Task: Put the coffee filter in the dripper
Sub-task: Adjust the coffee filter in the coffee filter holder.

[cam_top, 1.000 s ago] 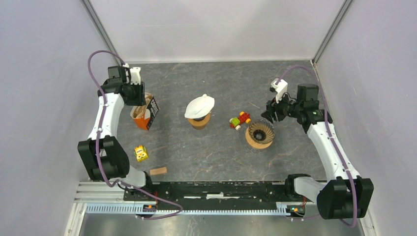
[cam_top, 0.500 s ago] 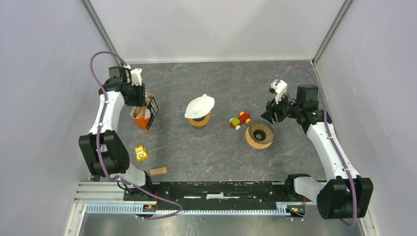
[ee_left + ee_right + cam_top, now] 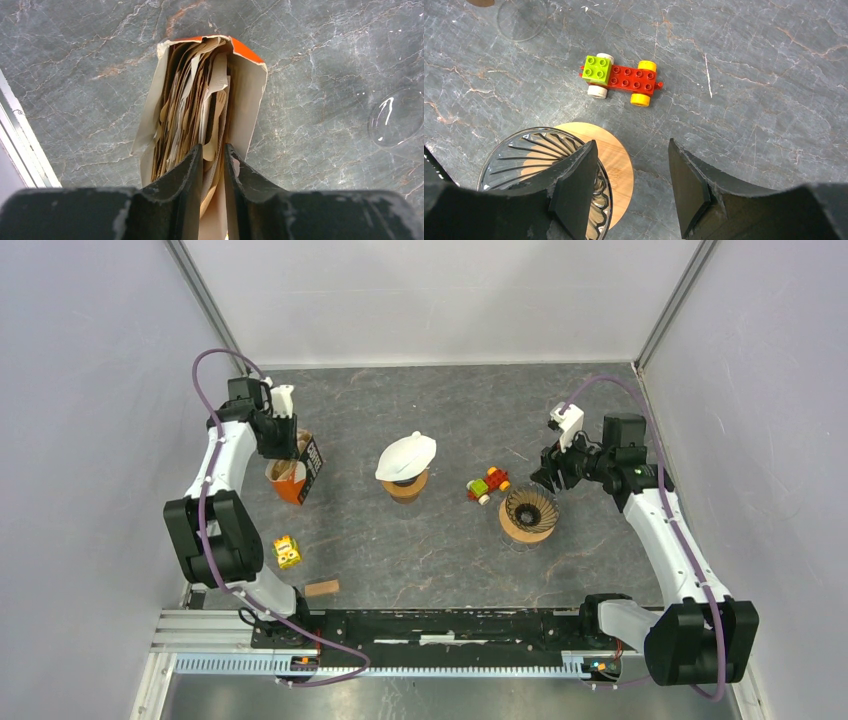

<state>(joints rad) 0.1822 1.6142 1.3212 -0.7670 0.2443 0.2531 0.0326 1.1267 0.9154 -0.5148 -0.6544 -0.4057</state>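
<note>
My left arm [image 3: 222,465] rises from its base along the left side, its wrist bent so that the left gripper [image 3: 212,150] points down at a slant. Its two black fingers stand close together with only a narrow gap between them. I cannot tell whether they pinch anything. My right arm [image 3: 665,525] stretches forward and angles inward. The right gripper [image 3: 631,150] also points down and sits well above the table, its fingers spread wide apart, closed on nothing.
</note>
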